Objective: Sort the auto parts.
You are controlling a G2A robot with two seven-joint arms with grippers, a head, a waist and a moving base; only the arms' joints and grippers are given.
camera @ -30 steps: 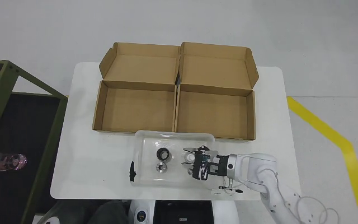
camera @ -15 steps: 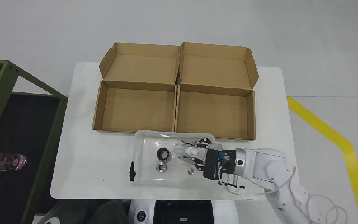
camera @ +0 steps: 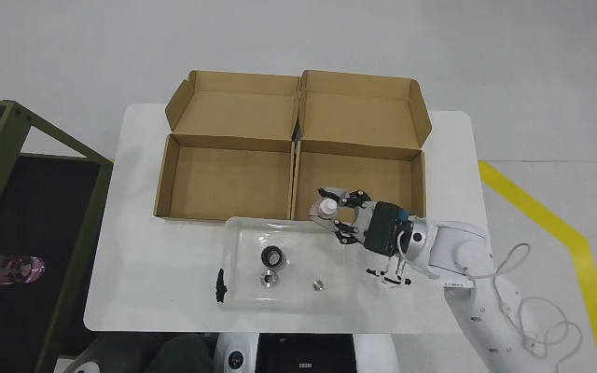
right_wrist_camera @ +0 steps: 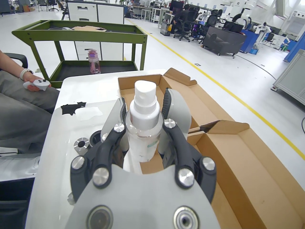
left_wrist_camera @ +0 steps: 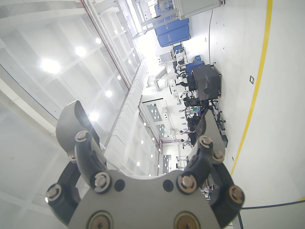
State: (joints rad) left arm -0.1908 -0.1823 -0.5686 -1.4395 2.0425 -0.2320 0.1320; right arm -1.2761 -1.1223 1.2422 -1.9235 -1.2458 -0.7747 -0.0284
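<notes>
Spray bottle (camera: 326,203), in the top view, is hanging in the right gripper (camera: 330,209) over the near edge of the right cardboard box (camera: 422,186), just beyond the clear tray (camera: 244,244) holding small metal parts (camera: 272,255), possibly bearings, while the left wrist view is showing the left gripper (left_wrist_camera: 138,117) gaping around nothing, and the right wrist view is showing fingers (right_wrist_camera: 175,110) clamping the bottle's clear body.

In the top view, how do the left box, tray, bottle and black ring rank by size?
1. left box
2. tray
3. bottle and black ring look about alike; the bottle, in the pincer, is held up nearer the camera and partly hidden, so unranked.
</notes>
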